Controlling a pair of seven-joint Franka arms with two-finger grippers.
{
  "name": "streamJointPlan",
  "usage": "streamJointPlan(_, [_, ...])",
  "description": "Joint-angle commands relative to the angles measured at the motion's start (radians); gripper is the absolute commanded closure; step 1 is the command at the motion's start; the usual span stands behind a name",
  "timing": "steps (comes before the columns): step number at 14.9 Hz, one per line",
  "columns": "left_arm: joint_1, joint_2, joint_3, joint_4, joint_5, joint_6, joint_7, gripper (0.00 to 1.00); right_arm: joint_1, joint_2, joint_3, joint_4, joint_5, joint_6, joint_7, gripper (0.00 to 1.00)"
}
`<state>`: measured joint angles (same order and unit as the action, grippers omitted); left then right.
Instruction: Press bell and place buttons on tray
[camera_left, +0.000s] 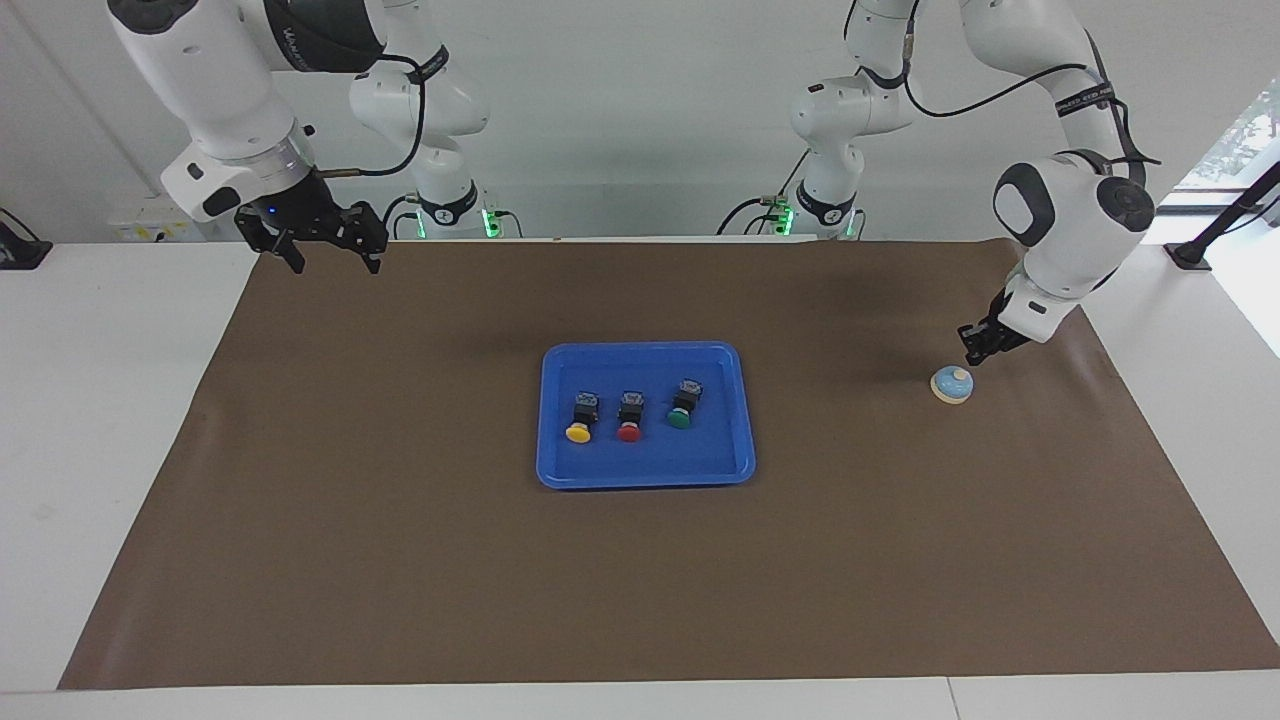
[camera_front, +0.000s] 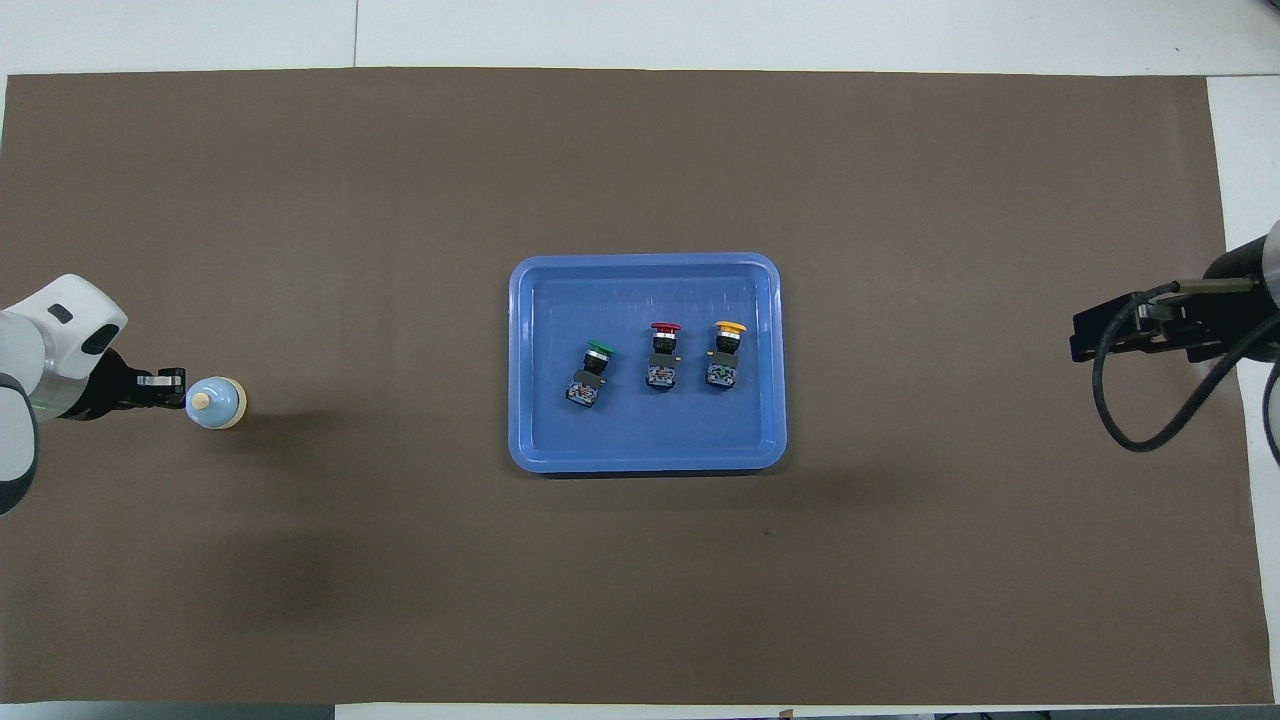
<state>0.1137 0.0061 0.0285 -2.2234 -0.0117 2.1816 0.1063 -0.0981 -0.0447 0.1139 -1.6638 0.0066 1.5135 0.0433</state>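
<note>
You have the left gripper (camera_left: 972, 356) down low at the left arm's end of the table, its fingertips pressed together on nothing, hanging just beside the bell (camera_left: 952, 384) on the side away from the tray; from the facing view its tip sits a little above and short of the cream knob, and you cannot tell from either view whether it touches the dome. The bell itself stands upright on the brown mat (camera_left: 400, 560), well apart from everything else, near the mat's edge at the left arm's end. Your right gripper (camera_left: 322, 240) waits in the air over the mat near the middle of its edge at the right arm's end, its jaws spread wide and holding nothing. In the middle of the mat you see the blue tray (camera_left: 645, 476) lying flat, and all three buttons lie inside it in a row, each on its side with its cap pointing away from the robots: the yellow button (camera_left: 580, 420) toward the right arm's end, the red button (camera_left: 629, 418) in the middle just beside it, and the green button (camera_left: 682, 405) toward the left arm's end, turned slightly askew. None of the three touches another or the tray's rim.
</note>
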Motion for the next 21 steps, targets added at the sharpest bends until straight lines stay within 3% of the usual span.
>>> streamJointPlan(1, [0.007,-0.006,-0.004,-0.077,-0.010,0.105,0.019,1.00,-0.026,-0.009,0.020,-0.001,0.004,-0.012,-0.031,0.00])
streamJointPlan(4, [0.007,0.060,-0.004,-0.102,-0.010,0.185,0.021,1.00,-0.025,-0.015,0.020,-0.010,0.004,-0.013,-0.025,0.00])
streamJointPlan(6, [0.008,0.065,-0.004,-0.053,-0.010,0.127,0.019,1.00,-0.025,-0.017,0.020,-0.010,0.004,-0.013,-0.022,0.00])
streamJointPlan(8, [-0.005,0.061,-0.004,0.048,-0.010,-0.001,0.018,1.00,-0.025,-0.017,0.020,-0.010,0.004,-0.013,-0.023,0.00])
streamJointPlan(11, [-0.014,0.046,-0.016,0.261,-0.008,-0.294,0.015,1.00,-0.025,-0.017,0.020,-0.010,0.004,-0.013,-0.022,0.00])
streamJointPlan(13, [-0.025,-0.001,-0.018,0.353,-0.008,-0.437,0.016,1.00,-0.025,-0.017,0.020,-0.010,0.004,-0.013,-0.022,0.00])
streamJointPlan(14, [-0.032,-0.033,-0.016,0.366,-0.008,-0.474,0.016,0.94,-0.025,-0.017,0.020,-0.010,0.004,-0.013,-0.022,0.00])
streamJointPlan(15, [-0.034,-0.063,-0.016,0.366,-0.008,-0.492,0.016,0.60,-0.025,-0.017,0.020,-0.010,0.004,-0.013,-0.022,0.00])
streamJointPlan(16, [-0.037,-0.084,-0.018,0.361,-0.008,-0.506,0.009,0.01,-0.025,-0.017,0.020,-0.010,0.004,-0.013,-0.022,0.00])
streamJointPlan(21, [-0.083,-0.104,-0.015,0.360,-0.011,-0.582,0.004,0.00,-0.025,-0.017,0.020,-0.010,0.004,-0.013,-0.022,0.00])
